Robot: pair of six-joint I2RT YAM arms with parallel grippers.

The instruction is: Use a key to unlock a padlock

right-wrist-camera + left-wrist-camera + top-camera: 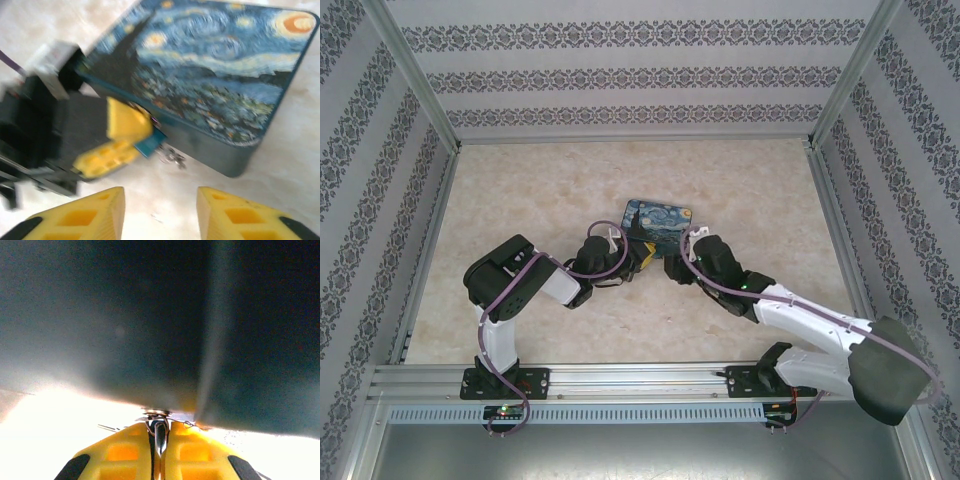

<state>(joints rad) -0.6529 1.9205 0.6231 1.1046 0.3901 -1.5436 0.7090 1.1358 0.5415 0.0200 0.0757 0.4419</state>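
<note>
The padlock point(150, 143) is just beside the side of the blue painted tin point(215, 75) on the table point(520, 200). The left gripper point(159, 430) has its fingers clamped on the padlock, and the right gripper point(160, 210) is close by, fingers apart, holding nothing

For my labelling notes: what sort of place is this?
Probably a robot test cell, not a home: a marble-look table boxed in by an aluminium frame and patterned panels, with two robot arms bolted to a rail.

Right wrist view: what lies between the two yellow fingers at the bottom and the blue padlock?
Mostly bare table; only small silvery metal bits sit beside the padlock, seen in the right wrist view.
</note>
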